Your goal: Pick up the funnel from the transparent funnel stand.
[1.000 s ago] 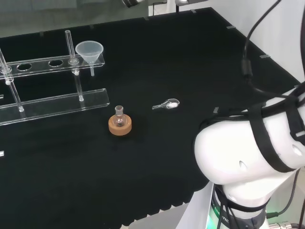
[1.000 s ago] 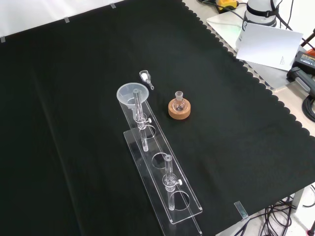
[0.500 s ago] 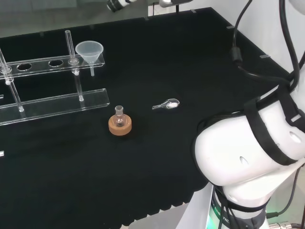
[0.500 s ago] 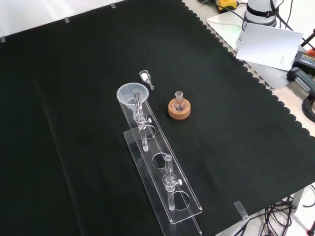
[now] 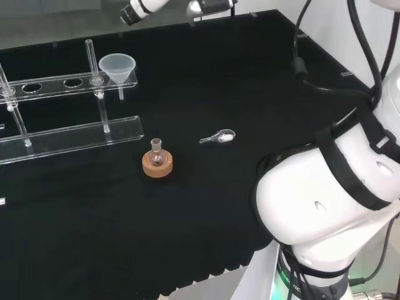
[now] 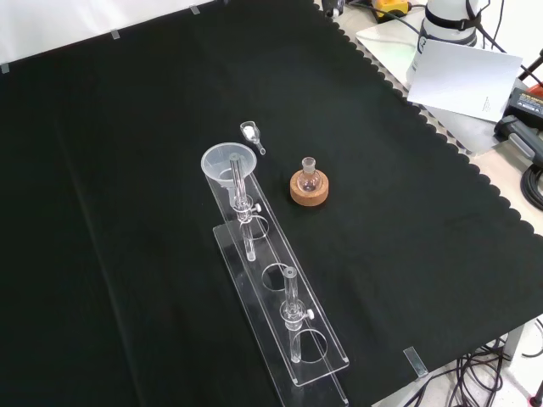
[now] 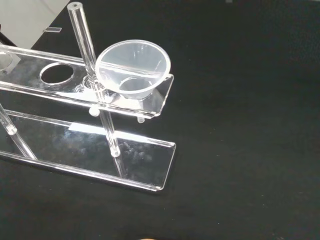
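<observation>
The clear funnel (image 5: 117, 66) sits in the end hole of the transparent funnel stand (image 5: 69, 134), at the far left of the cloth in the head view. In the front view the funnel (image 6: 227, 161) is at the far end of the stand (image 6: 280, 297), which runs toward the near edge. The wrist view looks down on the funnel (image 7: 133, 68), upright in the stand's upper bar (image 7: 125, 155), with nothing touching it. A black and white part of the hand (image 5: 139, 9) shows at the head view's top edge, above and right of the funnel and well apart from it.
A small round flask on a cork ring (image 5: 156, 164) stands right of the stand's base, also in the front view (image 6: 309, 186). A small clear scoop (image 5: 219, 136) lies further right. The arm's white links (image 5: 325, 200) stand at the right of the head view.
The part of the hand at the head view's top edge has moved left toward the funnel, and the arm's links have shifted. The funnel, stand, flask and scoop have not moved.
</observation>
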